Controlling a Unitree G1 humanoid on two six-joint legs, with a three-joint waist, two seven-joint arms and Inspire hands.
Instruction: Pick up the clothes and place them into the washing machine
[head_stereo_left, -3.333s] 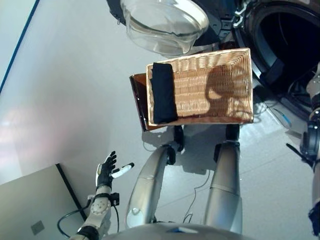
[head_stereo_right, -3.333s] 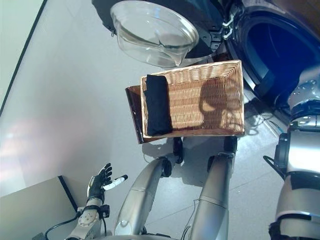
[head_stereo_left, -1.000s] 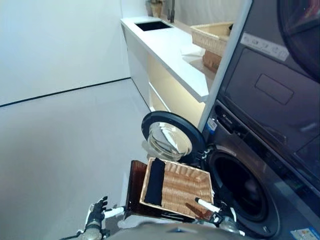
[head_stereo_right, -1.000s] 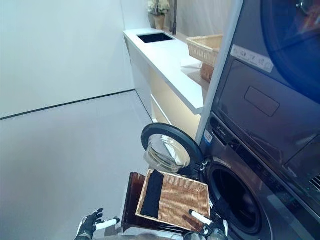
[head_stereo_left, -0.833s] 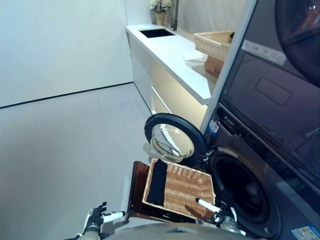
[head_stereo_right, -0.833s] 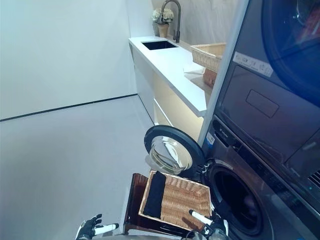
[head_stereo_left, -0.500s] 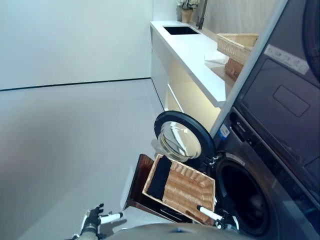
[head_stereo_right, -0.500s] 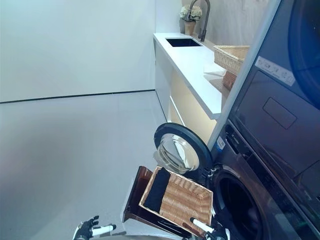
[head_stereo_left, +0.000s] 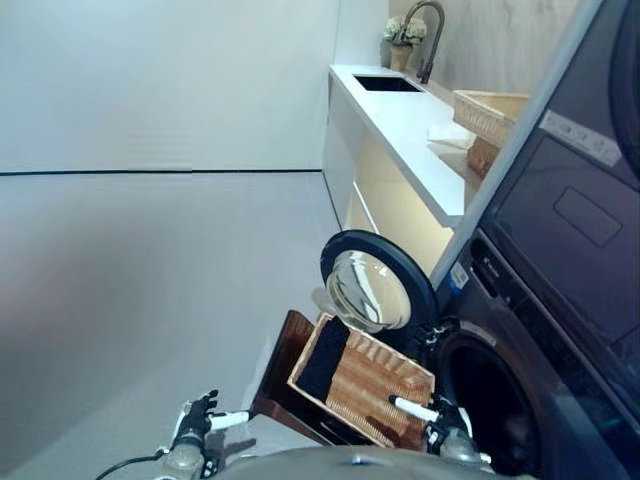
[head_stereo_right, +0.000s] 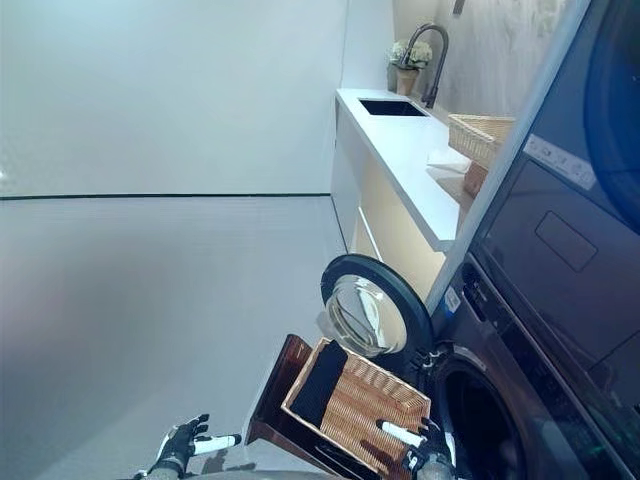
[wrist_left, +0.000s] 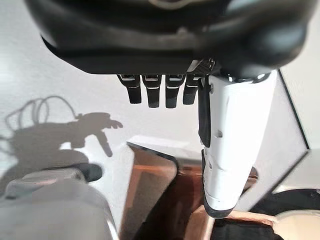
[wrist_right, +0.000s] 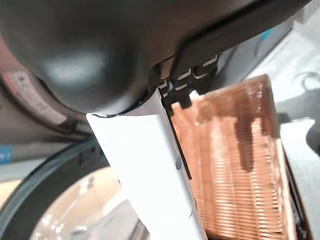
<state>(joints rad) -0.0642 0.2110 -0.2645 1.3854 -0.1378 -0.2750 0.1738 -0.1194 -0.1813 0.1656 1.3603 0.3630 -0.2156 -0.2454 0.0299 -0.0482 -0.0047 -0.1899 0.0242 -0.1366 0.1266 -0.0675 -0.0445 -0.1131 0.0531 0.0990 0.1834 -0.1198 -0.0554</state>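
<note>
A folded black cloth (head_stereo_left: 322, 360) lies along the left end of a wicker basket (head_stereo_left: 372, 392). The basket rests on a brown stool (head_stereo_left: 283, 377) in front of the washing machine. The machine's round glass door (head_stereo_left: 376, 291) stands swung open, and its dark drum opening (head_stereo_left: 487, 412) is to the basket's right. My left hand (head_stereo_left: 196, 421) hangs low, left of the stool, open with its white-covered thumb (wrist_left: 235, 145) pointing toward the stool. My right hand (head_stereo_left: 437, 421) is open and empty beside the basket's right end (wrist_right: 235, 165), close to the drum opening.
A dark appliance panel (head_stereo_left: 580, 220) is stacked above the washer. A white counter (head_stereo_right: 405, 150) runs along the wall with a sink (head_stereo_right: 390, 106), a tap, a flower vase and a second wicker basket (head_stereo_left: 488, 108). Grey floor (head_stereo_left: 150, 280) stretches to the left.
The camera has swung up and round, so the whole picture has shifted from the basket to the room. The cloth still lies in the basket, and both hands stay low and open.
</note>
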